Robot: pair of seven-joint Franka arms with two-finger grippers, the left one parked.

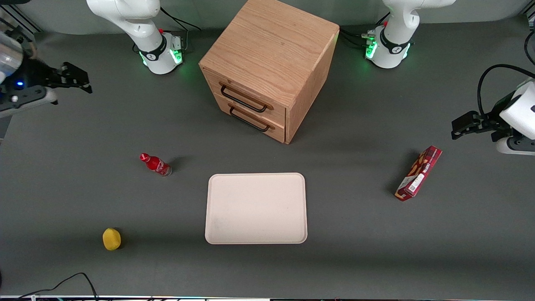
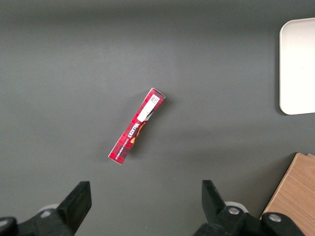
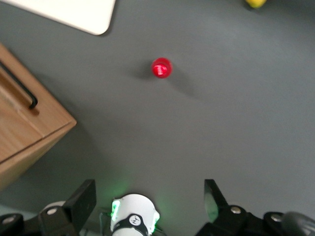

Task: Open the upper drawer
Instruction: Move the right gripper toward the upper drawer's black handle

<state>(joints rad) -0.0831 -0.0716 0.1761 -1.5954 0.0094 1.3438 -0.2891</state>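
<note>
The light oak cabinet (image 1: 269, 46) stands at the back middle of the table, turned at an angle. Its upper drawer (image 1: 246, 93) is shut flush, with its long black bar handle (image 1: 243, 100) across the front. The lower twin drawer (image 1: 252, 119) below it is shut too. My right gripper (image 1: 77, 78) hangs open and empty above the table at the working arm's end, well apart from the cabinet. In the right wrist view the gripper (image 3: 150, 199) has both fingers wide apart over the arm's base, and a corner of the cabinet (image 3: 29, 123) shows with one black handle (image 3: 19, 86).
A red bottle (image 1: 155, 164) (image 3: 161, 68) stands nearer the front camera than the cabinet, between it and my gripper's end. A beige tray (image 1: 256, 207) lies in front of the cabinet. A yellow fruit (image 1: 111, 239) and a red snack box (image 1: 419, 173) lie on the table.
</note>
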